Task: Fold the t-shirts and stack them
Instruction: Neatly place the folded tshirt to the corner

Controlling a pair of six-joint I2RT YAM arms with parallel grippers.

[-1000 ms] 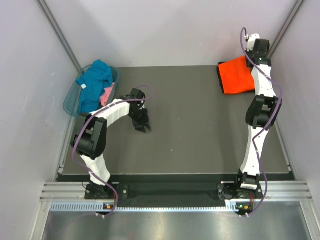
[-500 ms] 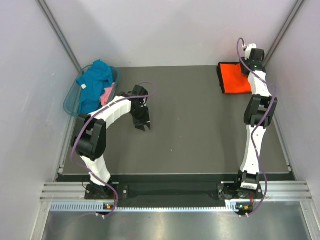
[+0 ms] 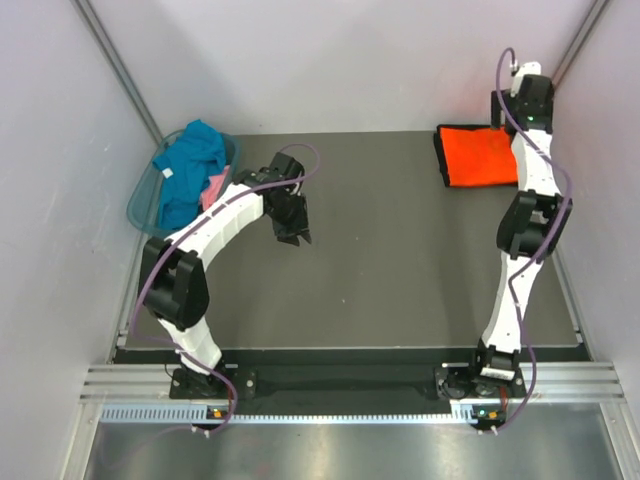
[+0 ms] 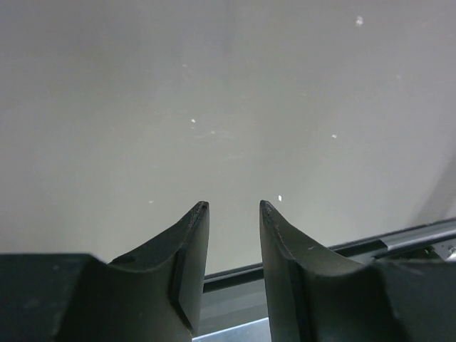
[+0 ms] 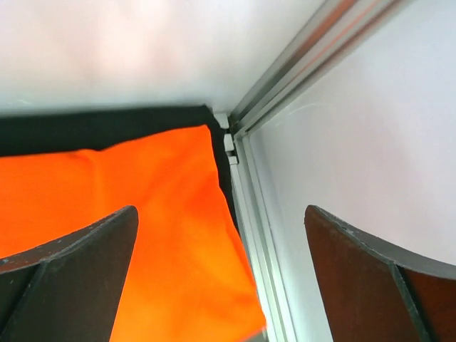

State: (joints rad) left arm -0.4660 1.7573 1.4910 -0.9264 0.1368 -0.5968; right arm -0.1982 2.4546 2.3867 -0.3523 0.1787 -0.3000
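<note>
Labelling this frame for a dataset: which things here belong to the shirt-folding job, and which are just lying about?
Job: orange t-shirt, folded at the far right; teal t-shirt and pink t-shirt, bunched in the basket.
Lying about: basket; table.

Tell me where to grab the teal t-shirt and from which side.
Pinch the teal t-shirt at its crumpled top, coming down from above: it lies heaped in the basket, whose walls likely block a sideways approach. The left hand is nearest.
</note>
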